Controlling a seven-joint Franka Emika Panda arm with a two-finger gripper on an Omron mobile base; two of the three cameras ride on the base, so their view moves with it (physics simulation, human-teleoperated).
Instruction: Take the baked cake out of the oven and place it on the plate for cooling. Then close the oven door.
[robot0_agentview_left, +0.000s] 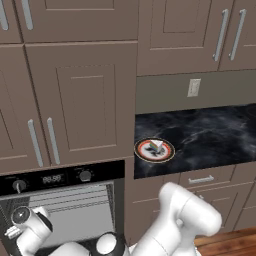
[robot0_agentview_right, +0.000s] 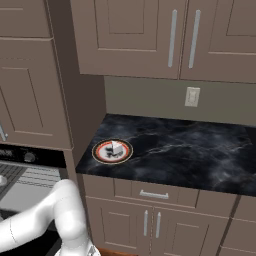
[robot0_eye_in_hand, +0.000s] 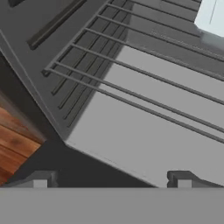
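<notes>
With the cake (robot0_agentview_left: 157, 146) already resting on the plate (robot0_agentview_left: 167, 155) on the counter to the right of the oven (robot0_agentview_left: 65, 210), the wide-open, empty gripper (robot0_eye_in_hand: 111, 179) hangs by the oven's rack (robot0_eye_in_hand: 144, 94), where a careless swing could snag the wires instead of shutting the door.

The white, dark-jointed robot arm (robot0_agentview_left: 187, 217) rises at the near right, folds at a bulky elbow and reaches low to the left. Its two-finger hand (robot0_eye_in_hand: 111, 180) points down, its small dark fingertips (robot0_eye_in_hand: 40, 178) spread wide apart and holding nothing.
</notes>
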